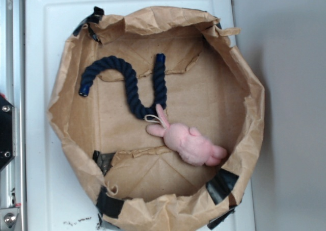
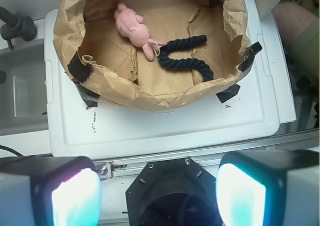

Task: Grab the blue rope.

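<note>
Exterior view: blue rope (image 1: 133,85) in S-curve touching pink plush (image 1: 191,143) inside paper bag (image 1: 244,124), no arm; wrist view adds gripper (image 2: 159,188), fingers spread, well short of bag.

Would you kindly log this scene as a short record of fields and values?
container: crumpled brown paper bag, black-taped, on a white plastic lid
target: blue rope, S-curved on the bag floor
other item: pink plush toy, its ear touching the rope's lower bend
gripper: gripper open, outside the bag, holding nothing
task status: rope not yet grasped
</note>
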`<state>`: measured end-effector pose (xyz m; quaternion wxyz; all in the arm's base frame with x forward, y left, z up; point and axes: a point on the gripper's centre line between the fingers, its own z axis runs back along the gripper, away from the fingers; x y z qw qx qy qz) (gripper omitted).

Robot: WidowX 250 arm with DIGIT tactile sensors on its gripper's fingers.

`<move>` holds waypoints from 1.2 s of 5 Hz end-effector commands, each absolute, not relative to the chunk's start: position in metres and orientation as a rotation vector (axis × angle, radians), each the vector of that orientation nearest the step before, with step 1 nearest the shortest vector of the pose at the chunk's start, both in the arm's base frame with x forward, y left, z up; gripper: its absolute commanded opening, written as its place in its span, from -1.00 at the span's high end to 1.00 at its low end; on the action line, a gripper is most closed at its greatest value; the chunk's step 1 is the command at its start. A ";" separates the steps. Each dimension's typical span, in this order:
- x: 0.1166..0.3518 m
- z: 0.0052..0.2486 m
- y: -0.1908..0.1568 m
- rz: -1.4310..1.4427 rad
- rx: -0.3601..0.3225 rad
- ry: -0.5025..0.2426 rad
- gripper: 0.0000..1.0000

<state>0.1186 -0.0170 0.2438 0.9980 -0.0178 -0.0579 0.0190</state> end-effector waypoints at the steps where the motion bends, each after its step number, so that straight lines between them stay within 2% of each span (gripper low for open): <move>1: 0.119 0.244 -0.017 0.038 -0.036 -0.116 -1.00; 2: 0.158 0.242 0.001 0.020 -0.037 -0.143 -1.00; 3: 0.178 0.243 0.014 0.084 -0.020 -0.168 -1.00; 6: 0.178 0.243 0.014 0.084 -0.020 -0.168 -1.00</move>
